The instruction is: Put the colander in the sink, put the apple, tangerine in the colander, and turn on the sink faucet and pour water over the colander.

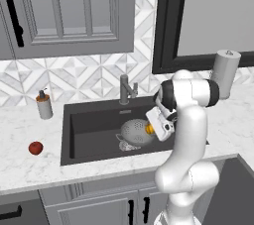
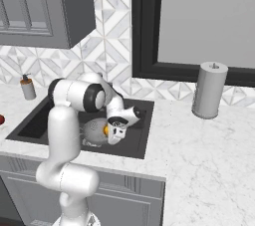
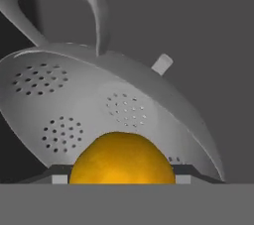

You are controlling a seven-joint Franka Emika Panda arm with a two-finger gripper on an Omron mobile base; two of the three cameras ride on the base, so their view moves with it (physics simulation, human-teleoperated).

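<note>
The gripper (image 1: 155, 129) holds the tangerine (image 3: 122, 158) pinched between its fingers, just beside the colander (image 3: 99, 110), which sits in the sink (image 1: 94, 120). To do this well, I would carry the fruit over the rim before spreading the fingers. The colander looks tipped, its open mouth facing the fingers; round, it has no long axis.

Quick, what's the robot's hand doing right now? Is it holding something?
Gripper: closed on the tangerine, holding it beside the colander in the sink.
</note>
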